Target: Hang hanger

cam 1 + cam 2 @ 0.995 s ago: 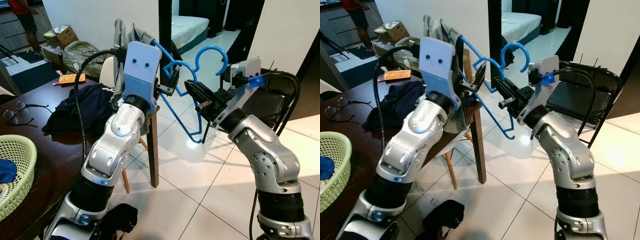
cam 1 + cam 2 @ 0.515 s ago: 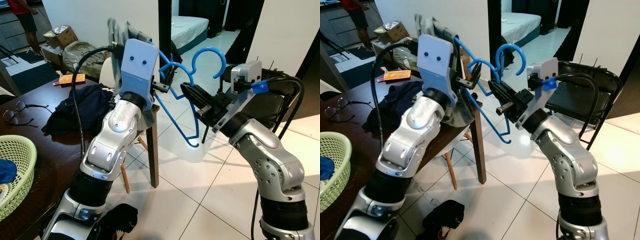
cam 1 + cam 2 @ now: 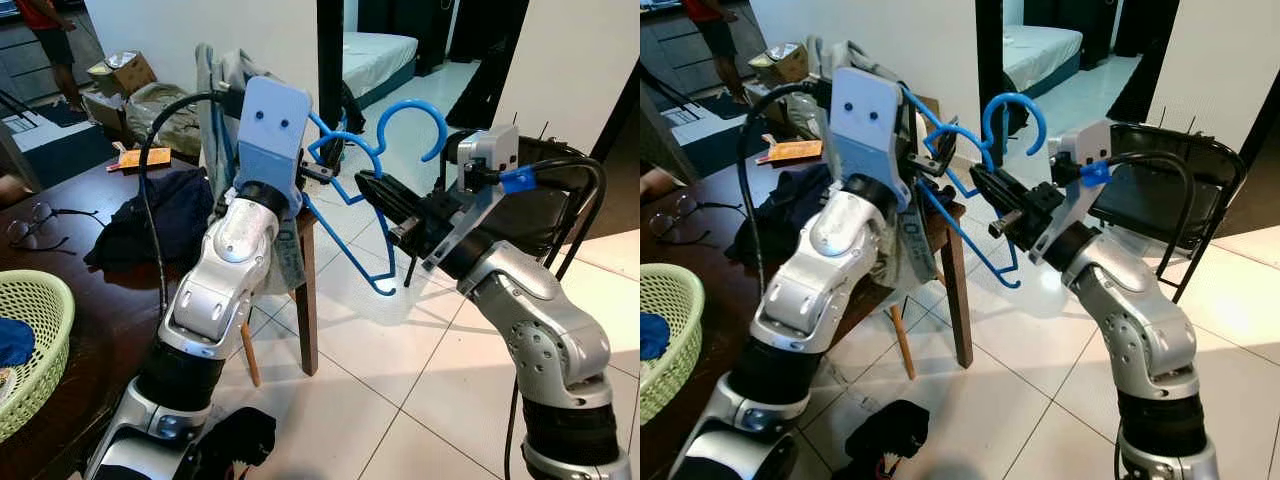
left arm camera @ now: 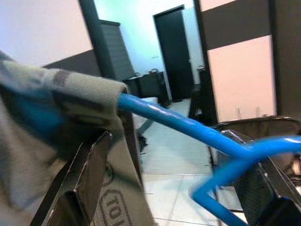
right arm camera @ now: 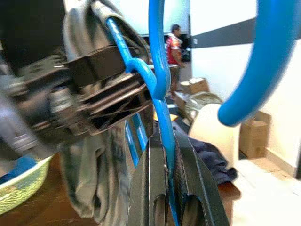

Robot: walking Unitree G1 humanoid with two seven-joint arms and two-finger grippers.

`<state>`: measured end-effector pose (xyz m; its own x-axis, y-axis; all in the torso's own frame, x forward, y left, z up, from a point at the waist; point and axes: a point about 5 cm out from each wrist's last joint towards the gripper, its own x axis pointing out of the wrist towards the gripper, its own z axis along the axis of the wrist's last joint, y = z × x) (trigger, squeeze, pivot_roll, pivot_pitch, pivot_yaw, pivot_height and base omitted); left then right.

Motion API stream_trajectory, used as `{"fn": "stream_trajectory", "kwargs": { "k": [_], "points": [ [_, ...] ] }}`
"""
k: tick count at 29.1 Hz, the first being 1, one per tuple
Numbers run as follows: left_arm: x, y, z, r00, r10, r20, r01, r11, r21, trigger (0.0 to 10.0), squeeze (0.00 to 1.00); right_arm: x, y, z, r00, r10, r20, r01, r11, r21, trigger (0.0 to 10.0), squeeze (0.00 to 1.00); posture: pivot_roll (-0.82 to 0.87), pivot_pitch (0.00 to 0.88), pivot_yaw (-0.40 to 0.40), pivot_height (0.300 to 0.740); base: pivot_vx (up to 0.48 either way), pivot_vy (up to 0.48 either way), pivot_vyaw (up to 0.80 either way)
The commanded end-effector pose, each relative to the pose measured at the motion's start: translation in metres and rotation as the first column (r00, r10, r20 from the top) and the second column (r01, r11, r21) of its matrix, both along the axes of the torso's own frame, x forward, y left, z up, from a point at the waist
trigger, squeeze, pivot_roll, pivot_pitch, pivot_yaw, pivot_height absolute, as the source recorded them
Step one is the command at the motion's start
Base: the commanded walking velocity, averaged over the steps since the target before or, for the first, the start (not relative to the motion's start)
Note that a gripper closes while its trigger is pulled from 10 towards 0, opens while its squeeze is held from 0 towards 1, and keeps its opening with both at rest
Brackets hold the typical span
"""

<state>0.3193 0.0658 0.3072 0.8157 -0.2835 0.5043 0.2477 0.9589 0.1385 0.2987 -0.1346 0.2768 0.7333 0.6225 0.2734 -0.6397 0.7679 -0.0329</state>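
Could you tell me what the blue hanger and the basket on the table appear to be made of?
Blue hanger: likely plastic or plastic-coated, given its smooth, glossy, uniformly coloured tubing. Basket: probably moulded plastic, pale green with a regular open lattice wall.
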Motion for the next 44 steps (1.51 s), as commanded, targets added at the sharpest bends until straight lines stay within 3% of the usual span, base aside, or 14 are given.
{"fn": "stream_trajectory", "kwargs": {
  "k": [1, 4, 10, 18, 27, 44],
  "points": [
    [-0.003, 0.006, 0.006, 1.000, 0.001, 0.029, -0.001, 1.000, -0.031, 10.0, 0.00, 0.005, -0.005, -0.007, 0.998, -0.047, -0.039, 0.047, 0.999, -0.013, 10.0, 0.00, 0.02, 0.038, 0.041, 0.735, 0.000, 0.000, 0.00],
    [-0.008, -0.004, 0.003, 0.996, -0.088, 0.009, 0.088, 0.995, -0.044, 10.0, 0.00, 0.014, -0.014, -0.011, 0.989, -0.134, -0.068, 0.131, 0.991, -0.038, 10.0, 0.00, 0.02, 0.041, 0.039, 0.735, 0.000, 0.000, 0.00],
    [-0.014, -0.009, -0.002, 0.990, -0.138, -0.015, 0.138, 0.990, -0.030, 10.0, 0.00, 0.022, -0.021, -0.011, 0.976, -0.200, -0.082, 0.196, 0.979, -0.046, 10.0, 0.00, 0.02, 0.044, 0.037, 0.735, 0.000, 0.000, 0.00],
    [-0.014, -0.004, -0.012, 0.992, -0.117, -0.045, 0.117, 0.993, -0.004, 10.0, 0.00, 0.023, -0.024, -0.009, 0.974, -0.213, -0.077, 0.212, 0.977, -0.022, 10.0, 0.00, 0.02, 0.049, 0.037, 0.735, 0.000, 0.000, 0.00],
    [-0.004, 0.010, -0.014, 0.998, -0.010, -0.055, 0.010, 1.000, 0.003, 10.0, 0.00, 0.014, -0.022, 0.001, 0.988, -0.150, -0.028, 0.151, 0.988, 0.025, 10.0, 0.00, 0.02, 0.050, 0.042, 0.735, 0.000, 0.000, 0.00],
    [0.001, 0.022, -0.006, 0.998, 0.055, -0.033, -0.055, 0.998, -0.014, 10.0, 0.00, 0.000, -0.007, 0.004, 1.000, 0.007, 0.008, -0.007, 0.999, 0.037, 10.0, 0.00, 0.02, 0.047, 0.045, 0.735, 0.000, 0.000, 0.00]
  ]
}}
